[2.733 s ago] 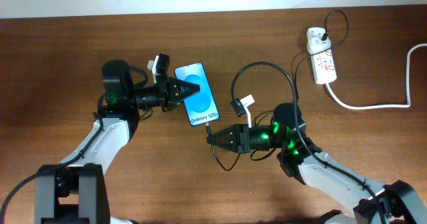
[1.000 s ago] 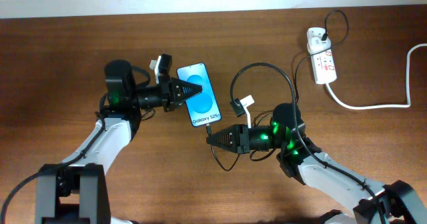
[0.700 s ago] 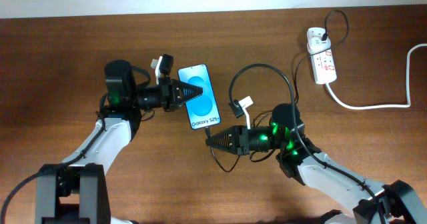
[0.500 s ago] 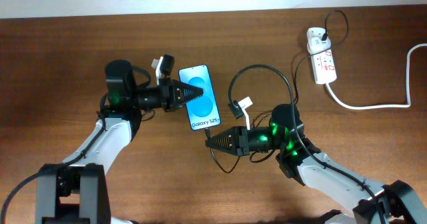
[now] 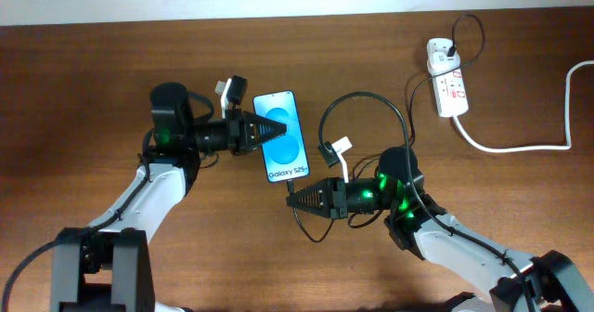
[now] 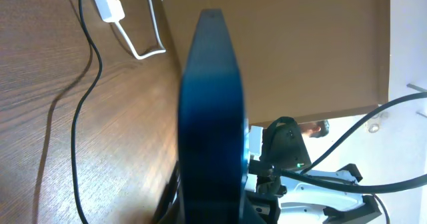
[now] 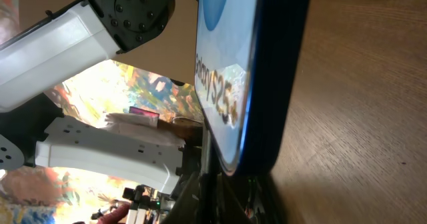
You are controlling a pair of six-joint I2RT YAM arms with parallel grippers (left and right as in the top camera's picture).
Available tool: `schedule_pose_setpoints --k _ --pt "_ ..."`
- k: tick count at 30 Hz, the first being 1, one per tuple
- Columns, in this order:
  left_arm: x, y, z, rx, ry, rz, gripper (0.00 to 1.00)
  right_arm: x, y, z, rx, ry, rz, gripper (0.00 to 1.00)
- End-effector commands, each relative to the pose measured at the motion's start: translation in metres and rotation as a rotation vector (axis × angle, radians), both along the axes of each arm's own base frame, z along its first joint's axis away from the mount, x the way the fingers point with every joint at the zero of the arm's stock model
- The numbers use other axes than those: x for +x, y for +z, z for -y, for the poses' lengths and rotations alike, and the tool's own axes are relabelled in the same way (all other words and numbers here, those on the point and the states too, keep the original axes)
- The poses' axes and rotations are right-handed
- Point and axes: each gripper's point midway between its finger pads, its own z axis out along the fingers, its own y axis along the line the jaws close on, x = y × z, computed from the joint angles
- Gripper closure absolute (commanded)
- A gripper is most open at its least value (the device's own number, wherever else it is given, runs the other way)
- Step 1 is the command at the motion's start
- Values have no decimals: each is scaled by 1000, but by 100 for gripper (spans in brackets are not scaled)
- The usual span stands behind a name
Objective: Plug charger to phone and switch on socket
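Just beside lower edge of phone (image 5: 290, 156), right tool (image 5: 291, 197) pinching charger (image 5: 362, 94); left tool (image 5: 277, 129) pinching phone

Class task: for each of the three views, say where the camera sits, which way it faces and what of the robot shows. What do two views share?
Overhead: above the table, facing down; shows the left gripper, right gripper, phone and socket.
Left wrist: on the left wrist, facing along the phone's edge toward the socket; the right arm shows beyond.
Right wrist: on the right wrist, facing the phone's lower end; the left arm shows behind.
Shared: both wrist views see the phone close up.
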Motion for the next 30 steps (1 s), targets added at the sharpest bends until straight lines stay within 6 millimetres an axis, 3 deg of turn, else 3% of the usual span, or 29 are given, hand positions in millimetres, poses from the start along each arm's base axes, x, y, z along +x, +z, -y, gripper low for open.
schedule_pose_setpoints --k 1,15,19,25,30 --pt "-30 8 14 -45 -164 18 100 29 19 -4 18 -107 90 96" --pt "-37 10 14 -61 -205 15 100 37 31 -5 31 -127 119 96" --pt "-37 10 14 -59 -201 16 100 37 25 -5 13 -126 88 96" --pt "-37 10 14 -60 -204 15 100 51 25 12 10 -170 64 96" --pt "-34 9 14 -52 -184 16 100 53 26 13 14 -178 59 96"
